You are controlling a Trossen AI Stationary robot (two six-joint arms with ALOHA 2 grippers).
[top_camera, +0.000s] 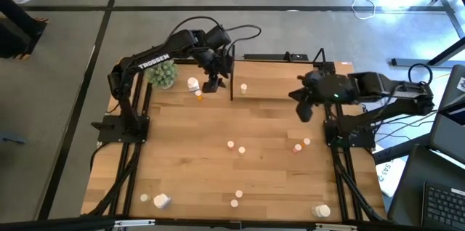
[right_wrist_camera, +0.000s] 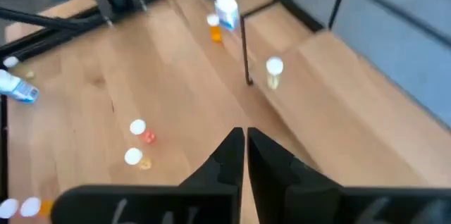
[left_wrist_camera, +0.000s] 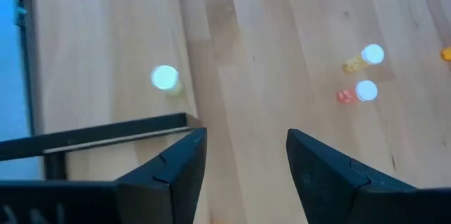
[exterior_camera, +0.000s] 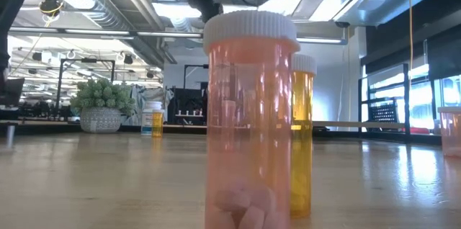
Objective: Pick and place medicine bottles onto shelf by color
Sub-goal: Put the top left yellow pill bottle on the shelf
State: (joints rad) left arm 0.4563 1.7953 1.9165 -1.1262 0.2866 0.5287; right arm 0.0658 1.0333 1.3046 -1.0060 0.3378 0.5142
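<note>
The shelf (top_camera: 290, 78) is a light-wood board with thin black uprights (top_camera: 232, 71) at the table's far right. One white-topped bottle (top_camera: 243, 86) stands on its left end and also shows in the left wrist view (left_wrist_camera: 165, 77) and the right wrist view (right_wrist_camera: 274, 69). My left gripper (top_camera: 212, 82) is open and empty (left_wrist_camera: 246, 160), just left of the shelf's near-left upright. A larger white bottle (top_camera: 192, 83) and an orange one (top_camera: 199, 94) stand beside it. My right gripper (top_camera: 304, 107) is shut and empty (right_wrist_camera: 244, 143), near the shelf's right part. Small bottles stand in pairs mid-table (top_camera: 231, 144) and to the right (top_camera: 297, 147).
A green spiky plant ball (top_camera: 161, 73) stands at the far left. Larger white bottles stand near the front edge at left (top_camera: 161, 201) and right (top_camera: 322, 211), with two small ones (top_camera: 236, 199) between them. In the low view a pinkish bottle (exterior_camera: 250, 114) stands close, an orange one (exterior_camera: 302, 135) behind it.
</note>
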